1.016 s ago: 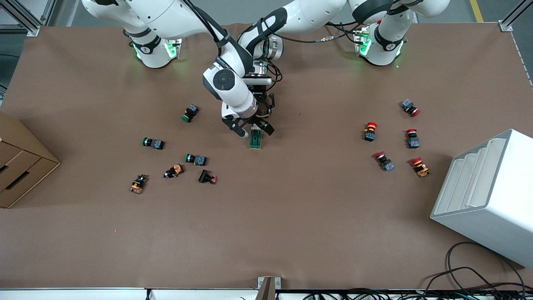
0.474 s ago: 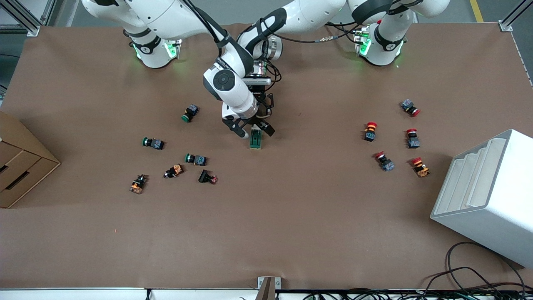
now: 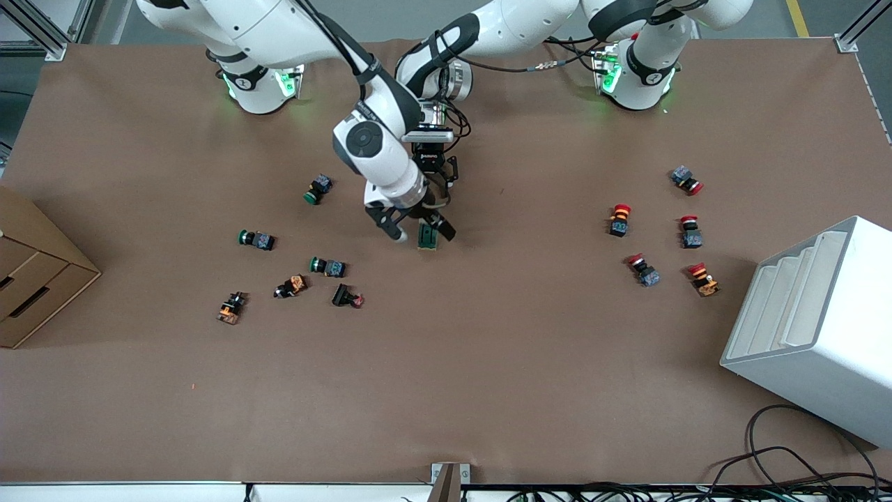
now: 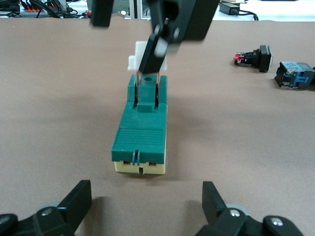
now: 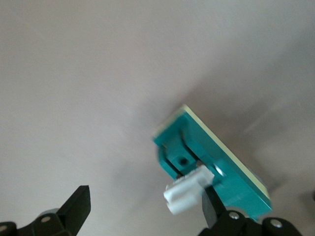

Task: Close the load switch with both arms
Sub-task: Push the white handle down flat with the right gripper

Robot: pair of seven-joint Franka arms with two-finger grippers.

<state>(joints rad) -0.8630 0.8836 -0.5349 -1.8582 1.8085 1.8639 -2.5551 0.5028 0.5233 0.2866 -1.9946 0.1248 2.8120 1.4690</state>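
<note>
The load switch (image 3: 427, 238) is a dark green block lying on the brown table near the middle. Its white lever (image 4: 141, 58) stands up at the end nearer the front camera. My right gripper (image 3: 420, 230) is open and straddles that end, and one of its fingers (image 5: 212, 212) is above the lever (image 5: 186, 194). That finger also shows in the left wrist view (image 4: 153, 46). My left gripper (image 3: 433, 183) is open and low over the table just short of the switch's other end (image 4: 141, 167), with its fingers (image 4: 75, 202) apart from the block.
Several green-capped and orange buttons (image 3: 327, 266) lie toward the right arm's end. Several red-capped buttons (image 3: 619, 218) lie toward the left arm's end. A cardboard box (image 3: 28, 272) and a white stepped rack (image 3: 815, 328) stand at the table's two ends.
My right gripper has moved a little toward the front camera and higher over the switch, so its finger now covers the lever. The left gripper has hardly moved.
</note>
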